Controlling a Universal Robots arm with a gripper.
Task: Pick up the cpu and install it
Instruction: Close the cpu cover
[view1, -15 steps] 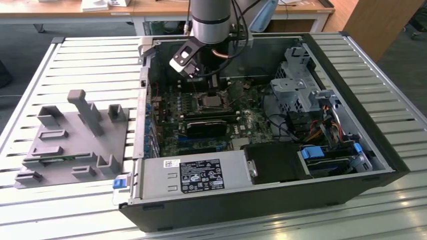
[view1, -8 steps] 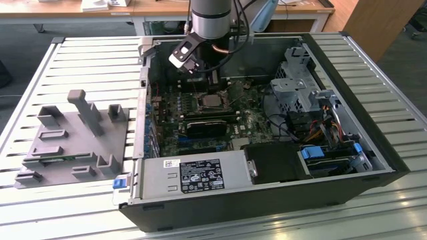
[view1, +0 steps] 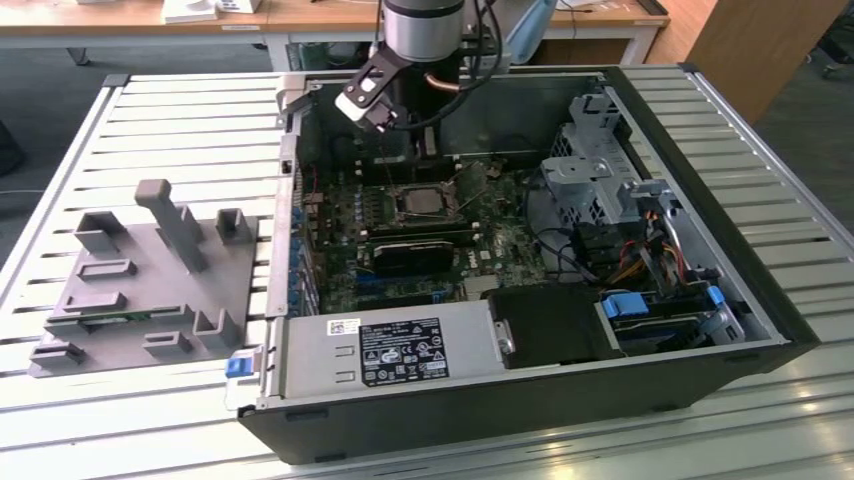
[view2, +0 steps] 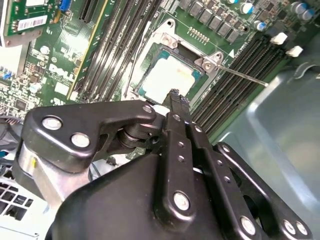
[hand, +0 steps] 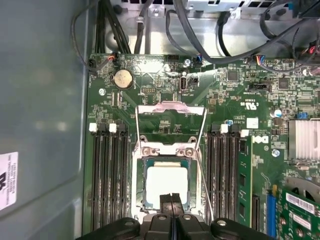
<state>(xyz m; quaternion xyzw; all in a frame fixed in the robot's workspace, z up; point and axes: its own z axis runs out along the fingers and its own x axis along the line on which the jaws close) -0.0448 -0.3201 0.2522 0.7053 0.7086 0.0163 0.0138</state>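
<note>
**pc_newb:** where's the cpu sitting rn?

**benchguy:** it's lying in the socket on the board, plate standing open. Gripper is hovering right over its edge, jaws clenched together, gripping nothing.

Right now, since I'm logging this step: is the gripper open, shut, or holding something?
Gripper: shut, fingertips together, holding nothing; it hangs over the cpu lying in its socket.
</note>
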